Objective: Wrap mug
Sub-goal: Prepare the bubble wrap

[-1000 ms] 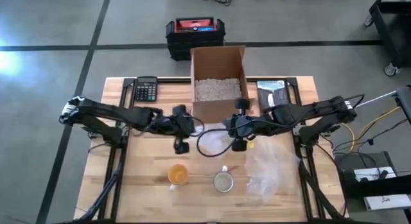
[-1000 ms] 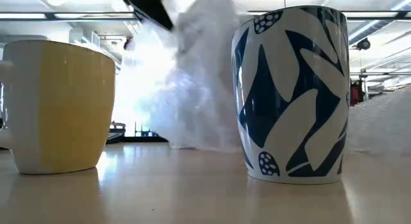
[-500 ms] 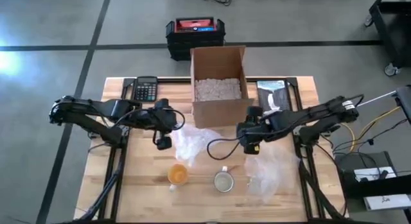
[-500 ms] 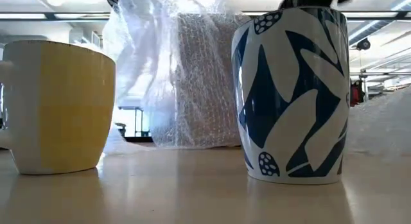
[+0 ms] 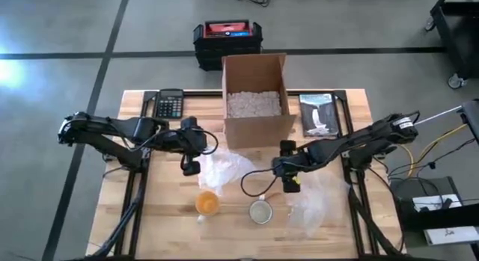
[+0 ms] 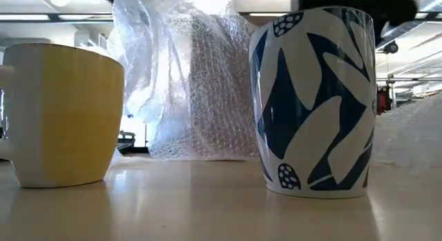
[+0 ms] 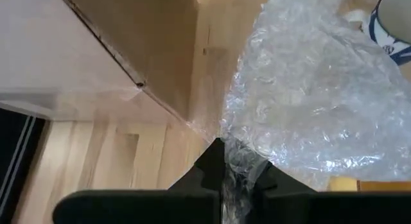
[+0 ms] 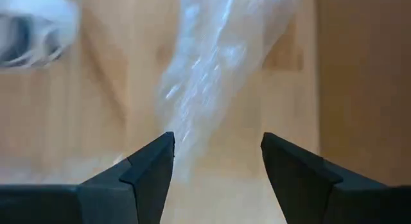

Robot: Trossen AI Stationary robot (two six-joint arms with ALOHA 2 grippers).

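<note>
The blue-patterned mug [image 5: 260, 212] stands in front of the cardboard box [image 5: 254, 96], beside a yellow mug [image 5: 207, 203]. The left gripper [image 7: 226, 161] pinches bubble wrap [image 5: 224, 168], which hides the box in the low view. The right gripper [image 8: 217, 161] hovers nearby, spread wide and empty.

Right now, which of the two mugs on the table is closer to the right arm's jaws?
The blue-and-white patterned mug, sitting just in front of the right gripper. The yellow mug stands farther off, nearer the left arm's side.
</note>
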